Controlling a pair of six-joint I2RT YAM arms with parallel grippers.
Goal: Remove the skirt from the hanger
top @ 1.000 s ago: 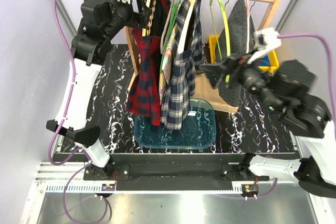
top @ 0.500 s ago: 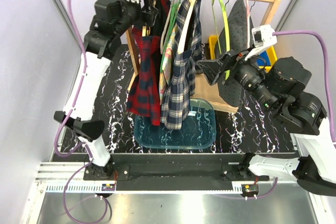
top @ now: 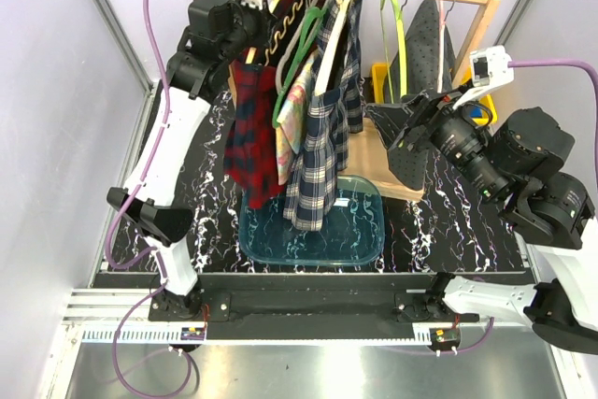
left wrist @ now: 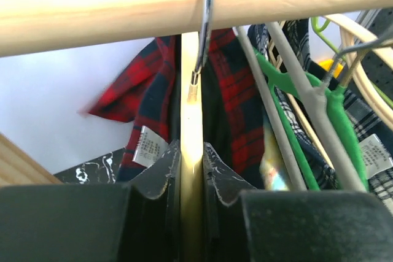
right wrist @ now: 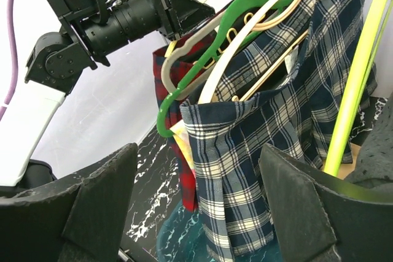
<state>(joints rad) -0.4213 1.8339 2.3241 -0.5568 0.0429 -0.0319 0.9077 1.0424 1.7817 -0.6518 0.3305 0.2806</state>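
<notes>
Up close, the left wrist view shows the left gripper [left wrist: 191, 157] clamped on the wooden hanger [left wrist: 191, 115]. Its two dark fingers [left wrist: 161, 170] press the pale strip from either side, just under the metal hook [left wrist: 206, 35] that loops over the wooden rail [left wrist: 92, 4]. The gripper's own body cuts off the lower part of that hanger. How the red plaid skirt [left wrist: 230, 108] is fastened to it cannot be made out. The skirt's cloth falls on both sides of the hanger, right behind the fingertips, with a white label [left wrist: 147, 145] just beside the left finger.

From the top camera the left gripper [top: 260, 18] is up at the rail's left end, its fingertips hidden among the hanger tops. The red plaid skirt [top: 250, 128] drops directly below it, beside the navy plaid skirt [top: 318, 156] and above the teal tray [top: 364, 235].

The right gripper [top: 391, 128] is held to the right of the garments with its jaws wide apart. In its wrist view the right gripper [right wrist: 196, 151] frames the navy plaid skirt [right wrist: 245, 151] farther off. The red one shows only as a sliver behind the green hanger [right wrist: 209, 53].
</notes>
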